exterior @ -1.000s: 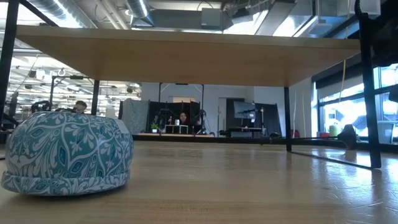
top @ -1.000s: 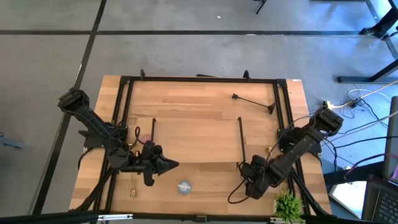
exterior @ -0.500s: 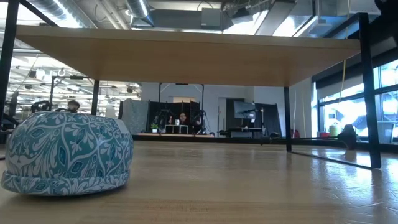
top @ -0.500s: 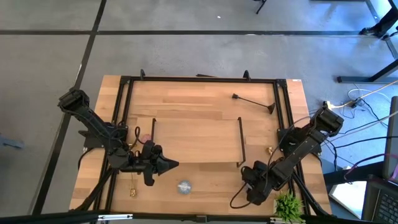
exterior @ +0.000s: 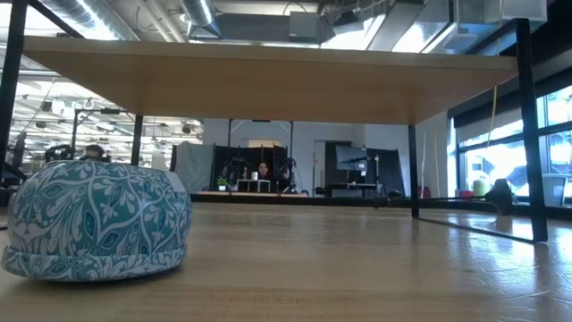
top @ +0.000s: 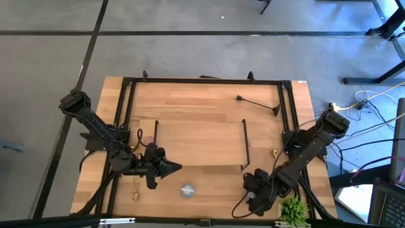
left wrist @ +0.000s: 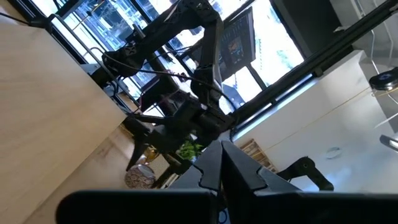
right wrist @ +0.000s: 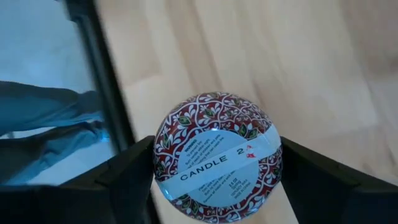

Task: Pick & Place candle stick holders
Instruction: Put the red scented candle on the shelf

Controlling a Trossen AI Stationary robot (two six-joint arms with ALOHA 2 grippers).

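Observation:
My right gripper (right wrist: 217, 165) hovers near the table's near right corner (top: 252, 197), shut on a squat round candle holder (right wrist: 216, 163) with a red leaf pattern and a white label. My left gripper (top: 174, 168) is shut and empty, hanging at the raised board's near left corner. A pale blue round (top: 187, 189) (exterior: 94, 219) sits flat on the table near the front edge. A gold stem (top: 135, 189) lies at the near left, and another gold one (top: 274, 152) shows at the right rail. A black stem (top: 258, 104) lies on its side at the far right. A pink round (top: 149, 140) sits left of the board. My right gripper pinches the red-patterned round by two opposite places on its side wall (right wrist: 160, 152), one finger (right wrist: 127, 177) on each side. The fingers slant down from above. The round is clear of the table, and its labelled flat face is turned toward the wrist.
A wide wooden board (top: 199, 142) on black end rails stands over the table's middle. A small green plant (top: 293, 210) is at the near right corner, close to my right gripper. Black frame bars (top: 202, 80) run along the table's edges, and cables trail off the right side.
My right gripper has risen and drawn toward the table's near edge, tipping a little, with the red-patterned round still between its fingers.

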